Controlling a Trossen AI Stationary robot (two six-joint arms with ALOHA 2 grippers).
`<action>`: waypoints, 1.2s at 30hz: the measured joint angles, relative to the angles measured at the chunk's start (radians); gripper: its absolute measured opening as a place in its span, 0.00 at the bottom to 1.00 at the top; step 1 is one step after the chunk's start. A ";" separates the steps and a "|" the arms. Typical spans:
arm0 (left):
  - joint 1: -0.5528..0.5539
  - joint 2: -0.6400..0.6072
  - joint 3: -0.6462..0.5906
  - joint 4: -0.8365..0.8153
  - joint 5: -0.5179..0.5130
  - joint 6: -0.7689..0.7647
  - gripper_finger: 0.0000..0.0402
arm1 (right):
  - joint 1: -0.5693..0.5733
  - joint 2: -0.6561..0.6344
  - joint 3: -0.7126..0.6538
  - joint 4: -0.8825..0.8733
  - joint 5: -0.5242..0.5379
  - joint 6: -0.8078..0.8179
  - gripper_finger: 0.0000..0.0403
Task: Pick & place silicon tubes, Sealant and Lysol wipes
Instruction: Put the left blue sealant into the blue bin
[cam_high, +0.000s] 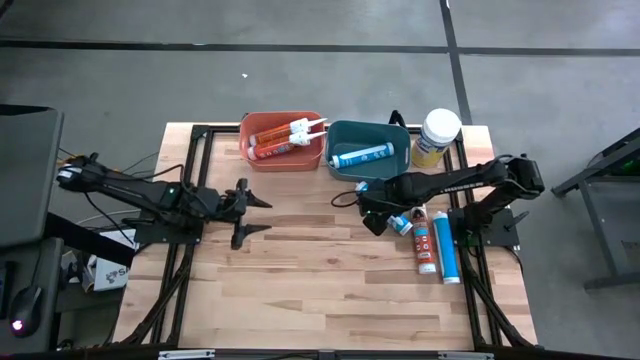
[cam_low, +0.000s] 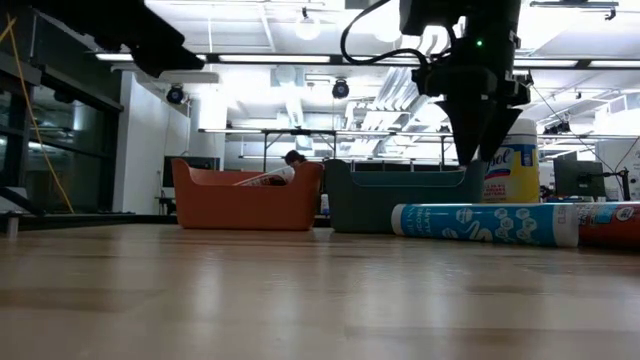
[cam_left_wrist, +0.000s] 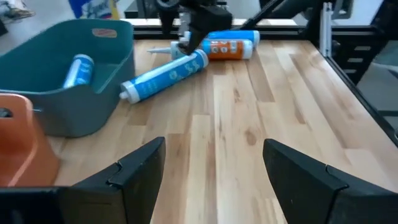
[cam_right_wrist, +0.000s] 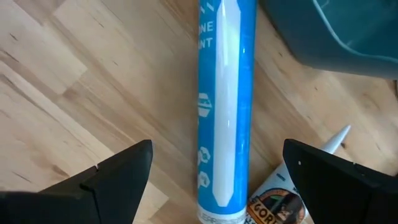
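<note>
The left gripper (cam_high: 250, 215) waits released over the counter (cam_high: 320, 290), w/ nothing between its jaws. Behind it the orange bin (cam_high: 282, 140) holds tubes, and the teal bin (cam_high: 367, 150) holds one blue tube. The right gripper (cam_high: 372, 212) hovers released in front of the teal bin, above a blue tube (cam_right_wrist: 225, 106) lying on the counter. The Lysol wipes (cam_high: 437, 137) stand upright just right of the teal bin.

Two bins (cam_high: 283, 139) side by side, Lysol wipes (cam_high: 436, 137) right of them
</note>
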 joint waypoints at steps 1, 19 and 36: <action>-0.007 0.000 -0.014 0.017 -0.005 -0.007 0.66 | -0.001 0.000 0.000 -0.001 0.000 -0.001 0.89; -0.032 0.000 -0.093 0.081 -0.044 -0.046 0.66 | -0.066 0.000 -0.208 0.134 -0.060 -0.022 0.89; -0.032 -0.011 -0.306 0.380 -0.024 -0.063 0.66 | -0.148 -0.001 -0.249 0.351 -0.128 -0.142 0.89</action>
